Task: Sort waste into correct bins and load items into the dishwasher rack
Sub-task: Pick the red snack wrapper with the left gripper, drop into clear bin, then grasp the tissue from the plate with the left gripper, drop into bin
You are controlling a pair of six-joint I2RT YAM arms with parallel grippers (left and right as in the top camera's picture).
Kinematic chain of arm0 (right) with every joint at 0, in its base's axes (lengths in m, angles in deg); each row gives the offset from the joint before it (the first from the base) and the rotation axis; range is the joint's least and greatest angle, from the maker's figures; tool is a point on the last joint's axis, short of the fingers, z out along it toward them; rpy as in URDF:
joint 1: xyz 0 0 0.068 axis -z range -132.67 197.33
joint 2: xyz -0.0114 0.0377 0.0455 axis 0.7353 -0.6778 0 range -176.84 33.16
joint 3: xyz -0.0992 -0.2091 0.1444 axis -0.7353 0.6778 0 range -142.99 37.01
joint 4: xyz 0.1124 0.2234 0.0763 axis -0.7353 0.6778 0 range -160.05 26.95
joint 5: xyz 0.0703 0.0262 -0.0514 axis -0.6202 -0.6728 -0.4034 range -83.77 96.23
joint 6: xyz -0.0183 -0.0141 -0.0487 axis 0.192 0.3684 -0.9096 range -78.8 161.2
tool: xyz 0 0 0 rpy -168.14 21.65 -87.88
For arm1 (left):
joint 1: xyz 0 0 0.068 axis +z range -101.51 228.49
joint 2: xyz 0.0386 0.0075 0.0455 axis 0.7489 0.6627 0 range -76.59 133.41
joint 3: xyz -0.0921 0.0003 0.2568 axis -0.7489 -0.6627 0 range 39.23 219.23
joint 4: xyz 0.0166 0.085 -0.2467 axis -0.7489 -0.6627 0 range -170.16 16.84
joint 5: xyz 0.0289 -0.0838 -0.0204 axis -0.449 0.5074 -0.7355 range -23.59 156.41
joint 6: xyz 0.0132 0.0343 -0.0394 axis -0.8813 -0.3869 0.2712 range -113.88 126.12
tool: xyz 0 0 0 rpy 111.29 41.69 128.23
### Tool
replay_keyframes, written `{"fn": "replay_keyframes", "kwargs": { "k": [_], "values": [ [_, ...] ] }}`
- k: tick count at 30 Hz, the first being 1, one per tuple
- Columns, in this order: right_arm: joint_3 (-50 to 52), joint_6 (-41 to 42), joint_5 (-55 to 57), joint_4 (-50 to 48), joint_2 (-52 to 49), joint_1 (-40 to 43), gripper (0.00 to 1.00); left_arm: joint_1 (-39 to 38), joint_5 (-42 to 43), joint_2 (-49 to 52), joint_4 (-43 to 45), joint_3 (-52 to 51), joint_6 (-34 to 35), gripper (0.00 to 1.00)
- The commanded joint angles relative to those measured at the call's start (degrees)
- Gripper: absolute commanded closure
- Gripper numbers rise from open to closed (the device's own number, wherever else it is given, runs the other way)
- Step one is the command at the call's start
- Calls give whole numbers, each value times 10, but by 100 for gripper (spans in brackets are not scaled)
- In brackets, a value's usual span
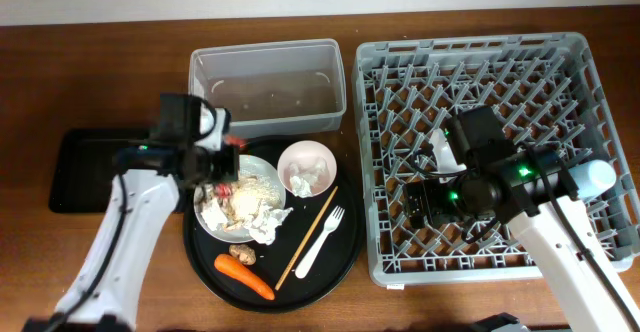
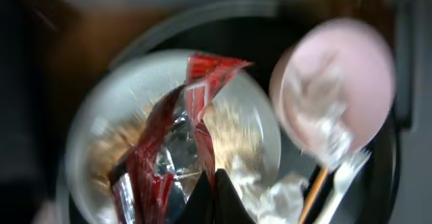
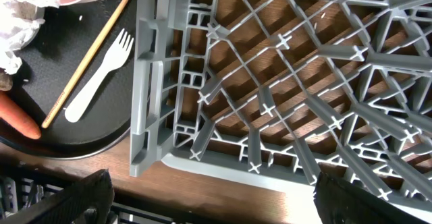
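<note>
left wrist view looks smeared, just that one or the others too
Just that one: left wrist is motion-blurred, red wrapper and pink bowl smeared; right wrist is crisp on the rack and fork; overhead is sharp too.

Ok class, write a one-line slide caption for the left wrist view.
Left gripper closed on the red wrapper over the grey plate, pink bowl alongside.

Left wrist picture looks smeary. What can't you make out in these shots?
- Whether the left claw holds the wrapper: left wrist view is blurred; overhead, the left arm covers it.
- Carrot: right wrist view, cut off by the left edge.
- Black tray: overhead, the same arm covers its right end.
</note>
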Motion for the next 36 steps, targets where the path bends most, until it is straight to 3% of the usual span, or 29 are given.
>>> {"fn": "replay_keyframes", "kwargs": {
  "k": [1,5,10,16,21,25,27,28,29,31,32,36],
  "values": [
    [4,5,7,0,5,-3,2,21,-88,-44,-1,30,-7,100],
    [4,5,7,0,5,-3,2,118,-134,-42,4,30,-6,100],
    [4,5,7,0,5,-3,2,221,-96,-8,30,29,54,99],
    [4,5,7,-1,5,-3,2,139,-4,-3,201,62,-10,99],
    [4,5,7,-2,5,-3,2,25,-4,131,389,62,-9,99],
    [4,5,7,-2,5,-3,2,-1,-4,226,433,62,-9,99],
    [3,5,7,-2,5,-3,2,-1,-4,230,431,62,-10,68],
    [4,5,7,-2,5,-3,2,-1,-4,226,430,63,-10,46],
    [4,5,7,-2,5,-3,1,-1,-4,205,414,70,-12,5],
    [4,5,7,-2,5,-3,2,0,-6,164,361,87,-12,1],
    [3,5,7,-2,5,-3,2,0,-6,124,291,102,-12,1],
    [4,4,7,1,5,-3,2,0,-17,-2,-81,107,9,1]
  ]
}}
